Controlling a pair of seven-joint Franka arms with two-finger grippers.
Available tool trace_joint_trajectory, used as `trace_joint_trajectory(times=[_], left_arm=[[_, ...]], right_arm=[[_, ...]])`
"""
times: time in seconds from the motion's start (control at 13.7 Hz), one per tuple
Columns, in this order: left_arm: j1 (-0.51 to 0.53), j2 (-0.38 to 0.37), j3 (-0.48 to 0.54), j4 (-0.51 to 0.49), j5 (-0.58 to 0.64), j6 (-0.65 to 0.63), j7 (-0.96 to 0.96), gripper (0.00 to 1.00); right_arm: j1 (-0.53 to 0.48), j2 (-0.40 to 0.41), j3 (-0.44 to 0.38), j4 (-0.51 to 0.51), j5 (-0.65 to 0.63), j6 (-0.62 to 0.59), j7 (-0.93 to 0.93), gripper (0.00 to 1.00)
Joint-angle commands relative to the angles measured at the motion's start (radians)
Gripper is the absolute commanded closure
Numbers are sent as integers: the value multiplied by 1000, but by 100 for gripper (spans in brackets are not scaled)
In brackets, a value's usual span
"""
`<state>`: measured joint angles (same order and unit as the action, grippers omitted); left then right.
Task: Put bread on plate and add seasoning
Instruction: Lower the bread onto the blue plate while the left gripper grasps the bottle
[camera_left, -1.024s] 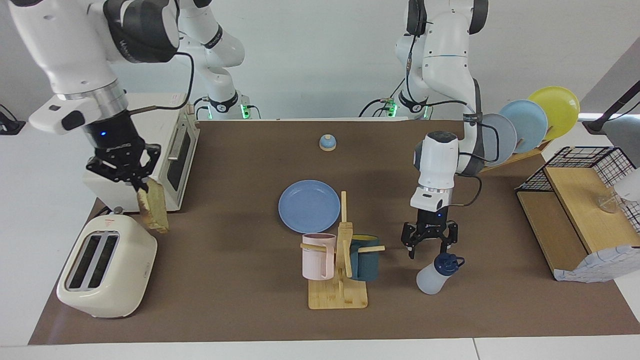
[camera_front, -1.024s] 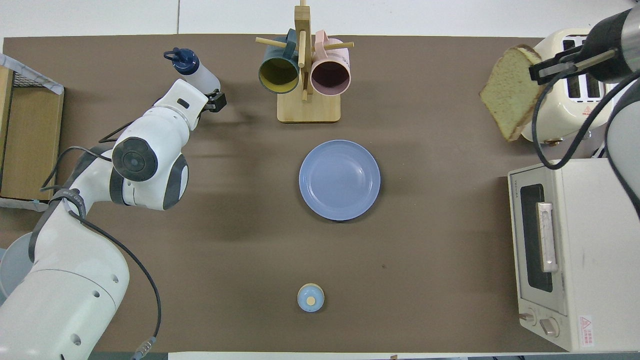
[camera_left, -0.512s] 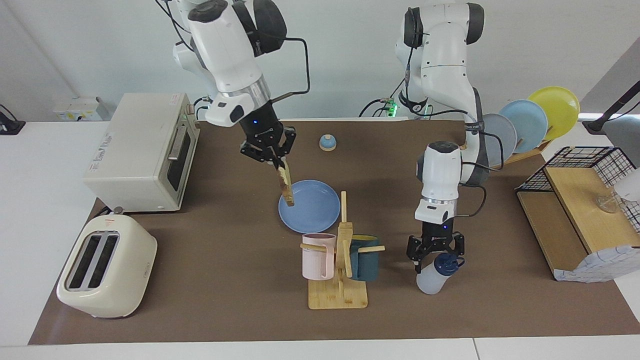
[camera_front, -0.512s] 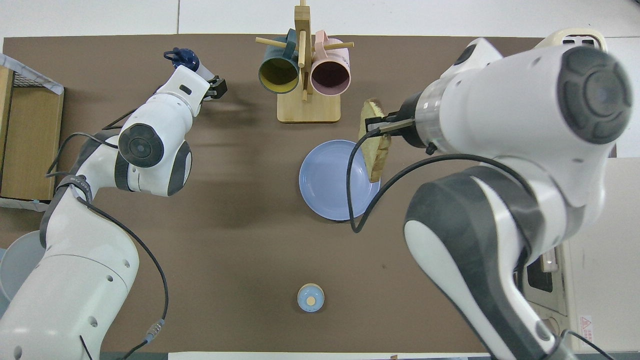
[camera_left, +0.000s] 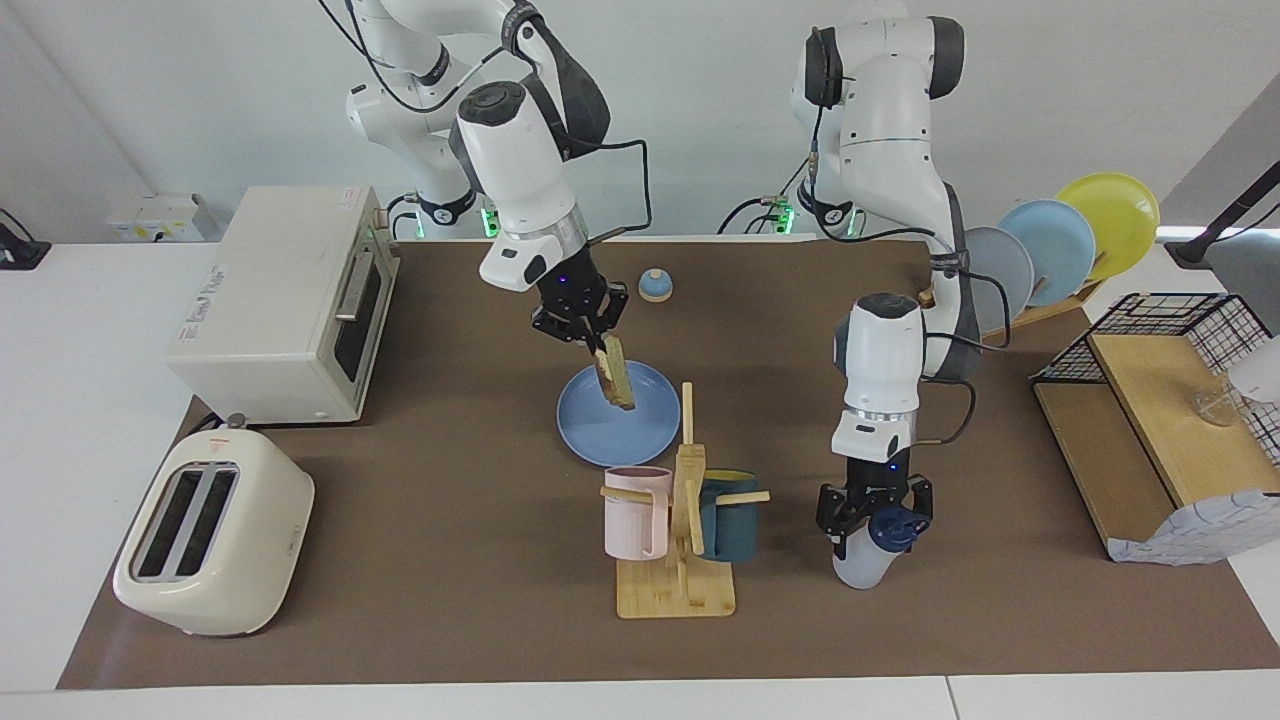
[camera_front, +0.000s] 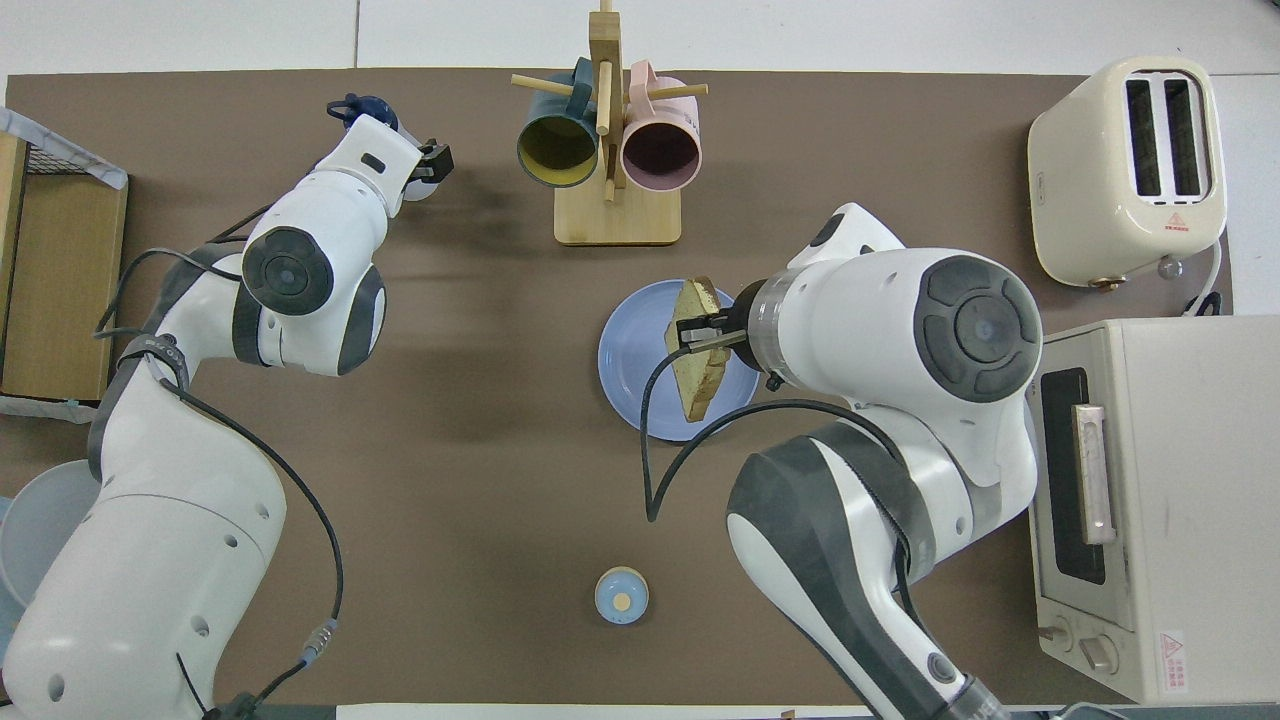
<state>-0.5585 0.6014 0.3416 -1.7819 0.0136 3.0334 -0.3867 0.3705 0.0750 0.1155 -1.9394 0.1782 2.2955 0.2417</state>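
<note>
Blue-domed, the bell (camera_left: 655, 285) was seen nearest the robots, by the table's (camera_left: 450, 560) robot-side edge. Farther out, at mid-table, the bread (camera_left: 615, 372) was held on edge over the plate (camera_left: 600, 440), pinched in the right gripper (camera_left: 590, 338). Farthest, toward the left arm's end, the left gripper (camera_left: 874, 512) was spread around the seasoning (camera_left: 868, 550), level with its cap.

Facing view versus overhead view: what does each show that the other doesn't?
Facing only: the bottle's body, with the open left gripper around its cap, and three racked plates. Overhead only: the toaster oven's knobs. Both: the right gripper shut on the bread over the plate, plus mugs and toaster.
</note>
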Motion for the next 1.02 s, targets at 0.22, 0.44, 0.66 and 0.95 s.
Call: trace_joint_trajectory(times=[0.22,0.44,0.66,0.95], left_arm=[[-8,18,13,22,9,-22,-12,0],[-8,18,13,22,9,-22,-12,0],[-8,18,13,18,11,-22,-11,93],[-4,17,11,16,5,-10,-14,100]], right_arm=[[33,-14,-2,-84,26,106,18,100],[44,-18,-2,-102,26,117,22,100],[42,-15,-4,-118,27,174,19,100],[50,22,-2,-110,27,246,73,100]])
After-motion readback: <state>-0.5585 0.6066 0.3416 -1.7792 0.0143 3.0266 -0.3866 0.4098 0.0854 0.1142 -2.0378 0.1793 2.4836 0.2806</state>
